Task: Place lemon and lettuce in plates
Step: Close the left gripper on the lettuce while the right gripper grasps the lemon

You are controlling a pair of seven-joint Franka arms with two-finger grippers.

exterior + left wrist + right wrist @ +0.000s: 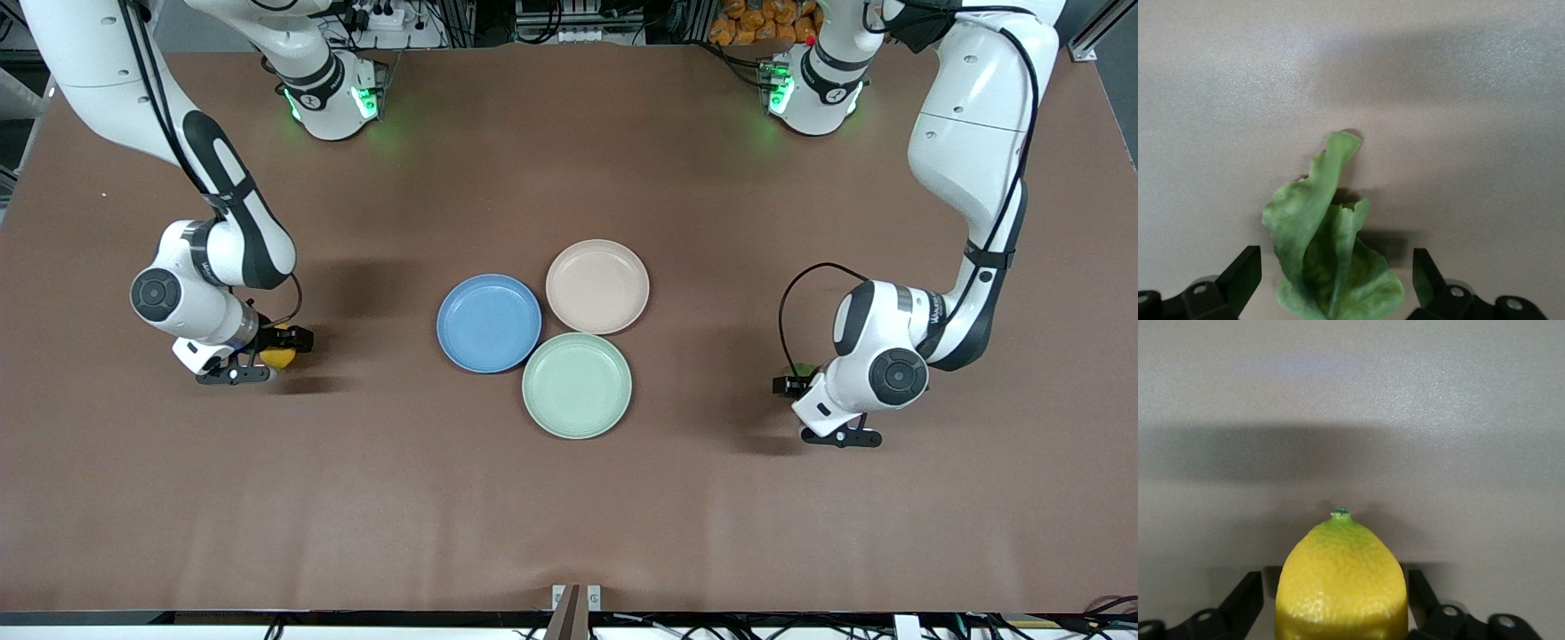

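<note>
The yellow lemon [279, 357] lies on the brown table toward the right arm's end. My right gripper [267, 357] is low around it. In the right wrist view the lemon [1341, 580] sits between the open fingers of the right gripper [1336, 581]. The green ruffled lettuce [805, 369] lies toward the left arm's end, mostly hidden under my left gripper [800, 380]. In the left wrist view the lettuce [1328, 247] lies between the open fingers of the left gripper [1337, 259], with gaps on both sides. The blue plate [489, 323] and the beige-pink plate [597, 286] are empty at the table's middle.
A pale mint-green plate [577, 385] sits nearer the front camera, touching the other two plates. The brown table [569, 516] stretches wide around the plates and both grippers.
</note>
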